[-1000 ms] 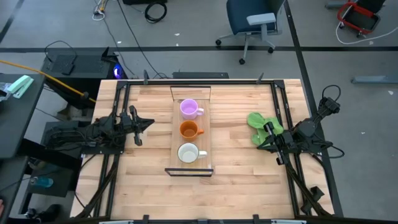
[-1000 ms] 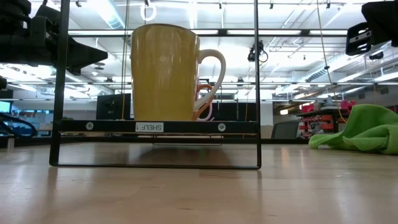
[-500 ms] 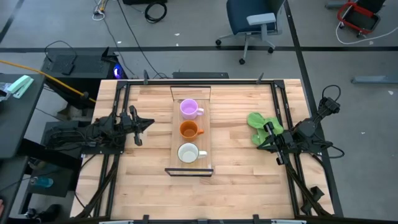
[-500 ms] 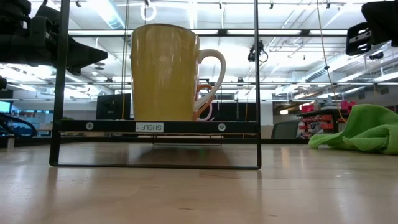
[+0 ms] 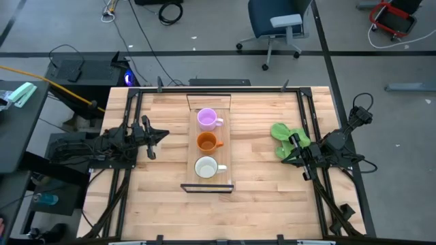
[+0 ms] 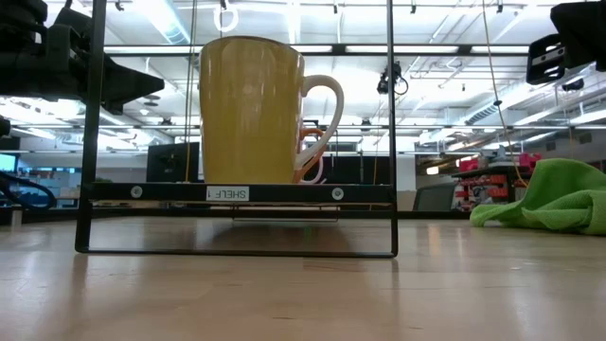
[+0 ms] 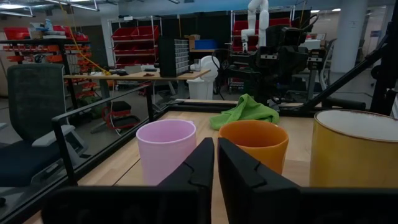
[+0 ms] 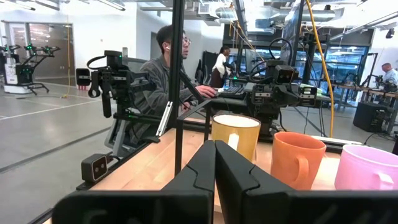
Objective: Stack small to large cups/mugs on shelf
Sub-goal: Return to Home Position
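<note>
- Table [image 5: 266, 197]: butcher-block wood.
- Shelf [image 5: 193, 153]: light board with a black frame at table centre, long axis from far edge to near edge, between the arms.
- Cloth [image 5: 281, 129]: green, crumpled, near right edge.
- Mugs, glossy and handled, in a row on the shelf: yellow [image 5: 205, 167] near, orange [image 5: 206, 141] middle, purple [image 5: 206, 118] far.
- Left gripper [image 5: 163, 133]: at left edge, clenched and empty, nearer the shelf.
- Right gripper [image 5: 289, 152]: at right edge by the cloth, clenched and empty.

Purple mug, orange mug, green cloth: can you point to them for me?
purple mug [image 5: 206, 118], high view, on its open inside.
orange mug [image 5: 206, 141], high view, on its open inside.
green cloth [image 5: 281, 131], high view, on its uncovered part.
</note>
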You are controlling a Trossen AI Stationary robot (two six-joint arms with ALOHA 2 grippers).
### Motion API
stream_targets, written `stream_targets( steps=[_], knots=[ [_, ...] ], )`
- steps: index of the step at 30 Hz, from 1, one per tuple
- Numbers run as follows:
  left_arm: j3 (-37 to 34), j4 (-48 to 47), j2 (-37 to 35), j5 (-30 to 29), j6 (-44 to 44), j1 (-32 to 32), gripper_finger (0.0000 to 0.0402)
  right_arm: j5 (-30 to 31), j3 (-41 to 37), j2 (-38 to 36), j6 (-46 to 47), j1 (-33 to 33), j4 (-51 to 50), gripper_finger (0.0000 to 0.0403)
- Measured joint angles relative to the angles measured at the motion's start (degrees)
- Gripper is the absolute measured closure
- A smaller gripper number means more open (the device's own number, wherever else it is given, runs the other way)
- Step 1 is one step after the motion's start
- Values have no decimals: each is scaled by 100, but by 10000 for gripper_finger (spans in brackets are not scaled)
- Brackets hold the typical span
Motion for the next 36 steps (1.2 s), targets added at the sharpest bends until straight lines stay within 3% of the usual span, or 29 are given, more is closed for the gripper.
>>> stream_targets(
  steps=[36],
  knots=[
    [-2, 0, 0, -1, 1, -2, 370, 2, 0, -1, -2, 1, -1, 389]
  ],
)
